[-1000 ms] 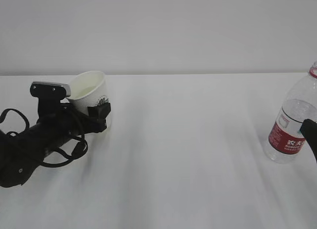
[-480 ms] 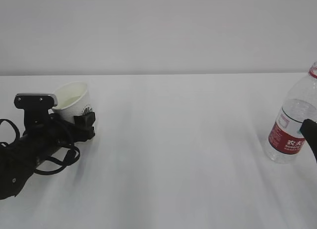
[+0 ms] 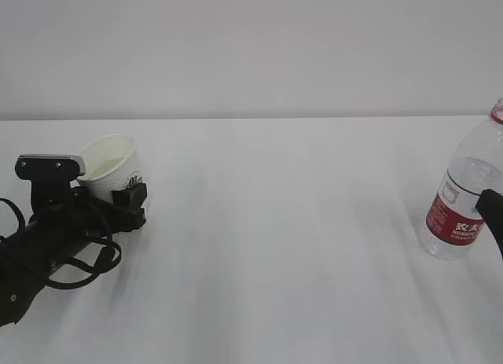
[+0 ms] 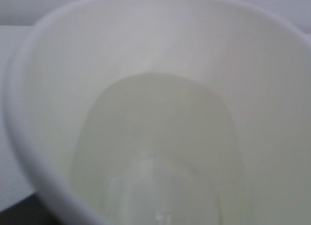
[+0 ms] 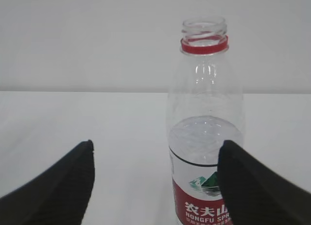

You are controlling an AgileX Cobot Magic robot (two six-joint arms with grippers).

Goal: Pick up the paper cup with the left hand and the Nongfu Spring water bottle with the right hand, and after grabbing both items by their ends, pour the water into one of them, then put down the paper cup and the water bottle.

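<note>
My left gripper (image 3: pixel 112 194) is shut on the paper cup (image 3: pixel 108 167) at the far left of the table, with a black finger on the cup's lower side. The cup tips slightly. In the left wrist view the cup (image 4: pixel 160 50) fills the frame and water (image 4: pixel 160 157) lies in its bottom; the jaws are hidden there. The Nongfu Spring water bottle (image 3: pixel 464 199) stands upright and uncapped at the right edge, part full. My right gripper (image 5: pixel 156 145) is open, level with the label of the bottle (image 5: pixel 204 113), which stands just beyond the right-hand finger. Only one of its fingers (image 3: pixel 493 213) shows in the exterior view.
The white table (image 3: pixel 299 246) runs back to a plain pale wall. The left arm's black body and looping cables (image 3: pixel 55 246) lie low over the table's front left corner.
The left arm has carried the paper cup leftward and lower toward the table. The bottle and the right gripper have stayed where they were.
</note>
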